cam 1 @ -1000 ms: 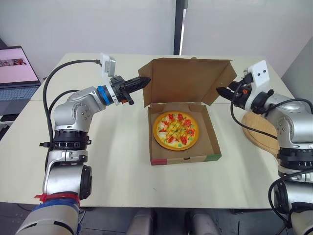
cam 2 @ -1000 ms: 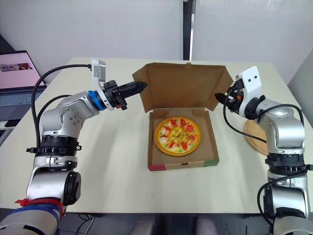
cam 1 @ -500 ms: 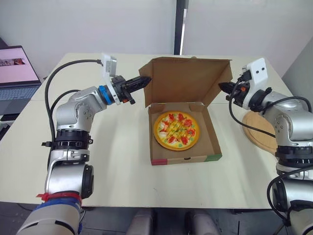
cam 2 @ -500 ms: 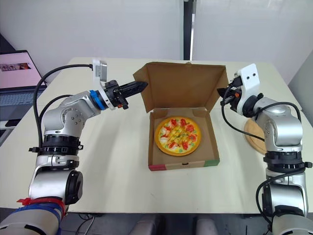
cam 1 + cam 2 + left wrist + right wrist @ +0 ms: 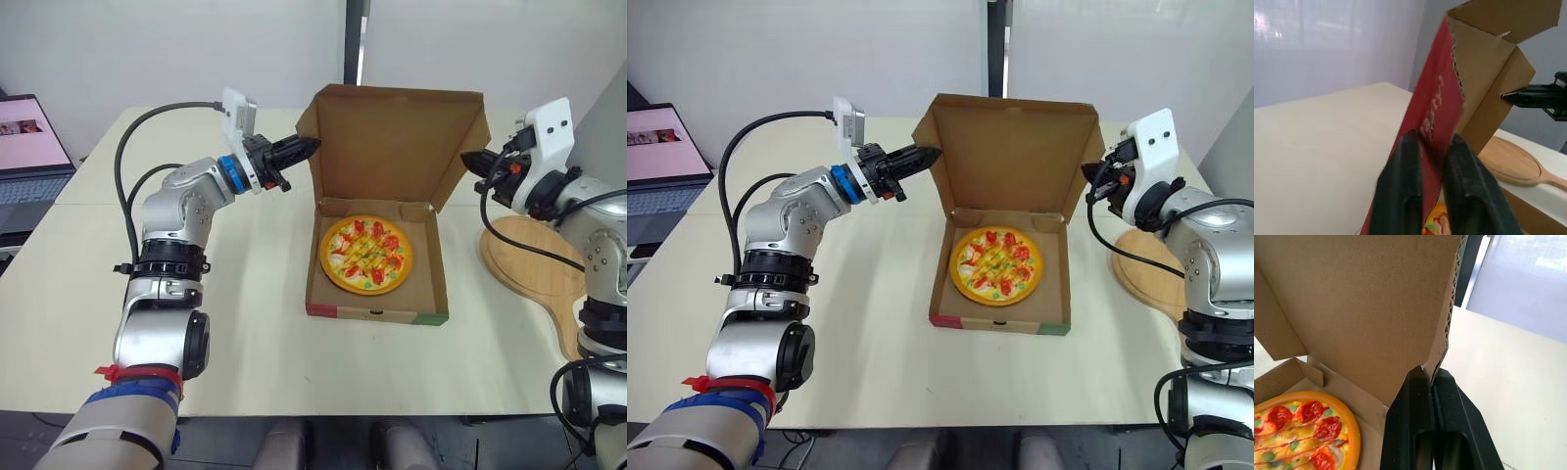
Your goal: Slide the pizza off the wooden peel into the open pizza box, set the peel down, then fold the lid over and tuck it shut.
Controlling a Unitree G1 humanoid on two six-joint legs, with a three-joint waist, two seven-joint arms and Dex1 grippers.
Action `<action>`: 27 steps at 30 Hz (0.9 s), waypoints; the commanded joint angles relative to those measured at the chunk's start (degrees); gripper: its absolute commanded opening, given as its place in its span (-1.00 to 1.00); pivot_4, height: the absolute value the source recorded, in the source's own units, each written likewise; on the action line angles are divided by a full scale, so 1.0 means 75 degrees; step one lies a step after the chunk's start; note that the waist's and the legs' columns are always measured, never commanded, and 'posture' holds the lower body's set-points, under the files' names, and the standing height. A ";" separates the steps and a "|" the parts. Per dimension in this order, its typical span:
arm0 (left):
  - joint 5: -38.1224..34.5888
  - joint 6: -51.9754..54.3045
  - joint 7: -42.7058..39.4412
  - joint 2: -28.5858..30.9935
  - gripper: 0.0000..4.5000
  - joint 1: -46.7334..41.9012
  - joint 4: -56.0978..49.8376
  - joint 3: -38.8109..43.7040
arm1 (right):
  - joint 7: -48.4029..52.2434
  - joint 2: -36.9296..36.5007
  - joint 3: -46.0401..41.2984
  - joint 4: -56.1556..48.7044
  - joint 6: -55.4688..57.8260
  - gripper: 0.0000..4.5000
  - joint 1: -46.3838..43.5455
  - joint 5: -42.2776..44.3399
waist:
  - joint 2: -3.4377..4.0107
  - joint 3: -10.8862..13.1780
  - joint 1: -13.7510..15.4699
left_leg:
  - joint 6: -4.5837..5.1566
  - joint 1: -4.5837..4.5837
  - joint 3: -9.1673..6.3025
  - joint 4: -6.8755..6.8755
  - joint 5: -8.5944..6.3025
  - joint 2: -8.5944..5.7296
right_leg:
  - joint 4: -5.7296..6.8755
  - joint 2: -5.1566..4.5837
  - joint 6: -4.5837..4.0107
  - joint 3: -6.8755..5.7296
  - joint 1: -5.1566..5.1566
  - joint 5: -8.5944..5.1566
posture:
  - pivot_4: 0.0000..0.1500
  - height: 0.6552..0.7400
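Note:
The cardboard pizza box (image 5: 431,294) lies open mid-table with the pizza (image 5: 367,255) flat inside it. Its lid (image 5: 392,142) stands nearly upright at the back. My left gripper (image 5: 309,146) is at the lid's left edge; in the left wrist view its fingers (image 5: 1400,191) are shut on the lid's red-printed edge (image 5: 1440,107). My right gripper (image 5: 468,159) is at the lid's right side flap, and its fingers (image 5: 1410,421) pinch the flap's corrugated edge (image 5: 1447,318). The wooden peel (image 5: 529,274) lies flat on the table to the box's right.
An open laptop (image 5: 29,147) sits at the far left on a neighbouring table. The cream table (image 5: 245,294) has bare room left of and in front of the box. A wall and a window strip stand behind the table.
The whole picture has shifted, so the camera moved. Both grippers have stayed at the lid's side edges, and the lid stands more upright than a second ago.

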 commanded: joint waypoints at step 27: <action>-0.0097 0.0797 0.1881 0.0128 -0.98 0.1397 -0.3688 0.0072 | -0.0339 0.0205 0.0058 -0.0557 -0.0136 -1.00 0.0062 0.0412 | 0.0001 -0.0001 -0.0001 | -0.0001 0.0005 0.0002 0.0001 0.0000 0.0002 | 0.0001 0.0001 0.0000 0.0007 0.0003 0.0000 | 1.00 0.72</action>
